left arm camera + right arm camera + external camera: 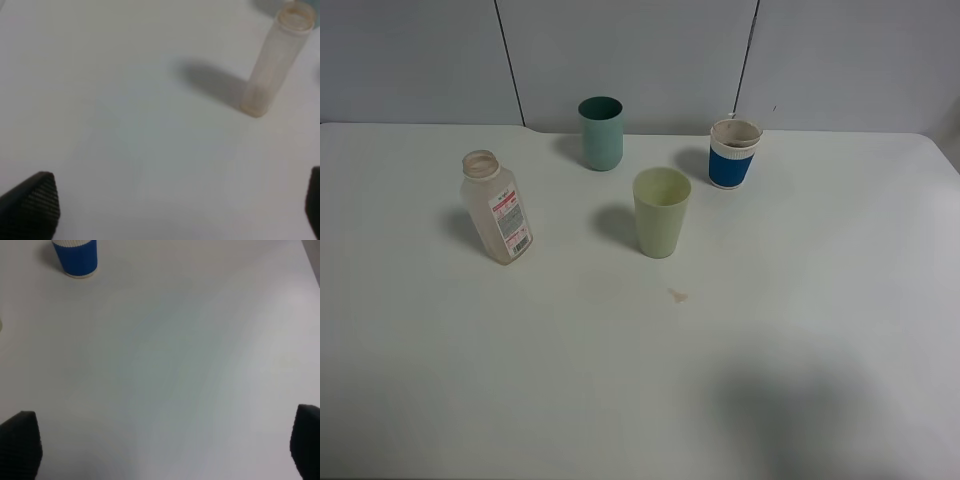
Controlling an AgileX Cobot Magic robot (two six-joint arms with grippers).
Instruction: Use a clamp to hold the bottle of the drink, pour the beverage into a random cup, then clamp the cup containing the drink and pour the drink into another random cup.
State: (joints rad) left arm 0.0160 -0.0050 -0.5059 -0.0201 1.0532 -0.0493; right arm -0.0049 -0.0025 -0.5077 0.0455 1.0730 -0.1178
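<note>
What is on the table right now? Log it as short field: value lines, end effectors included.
bottle: capless clear bottle, upright, on the left of the table
green tumbler: pale green tumbler, upright, centre
teal cup: teal cup, upright, behind the tumbler
blue-and-white cup: blue-and-white cup, upright, back right
spacing: all four stand apart
stain: small mark in front of the tumbler
left end effector: left end effector, open, holding nothing
right end effector: right end effector, open, holding nothing

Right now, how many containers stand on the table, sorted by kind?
Cups: 3 – teal cup, pale green tumbler, blue-and-white cup
Bottles: 1 – clear bottle
Total: 4
</note>
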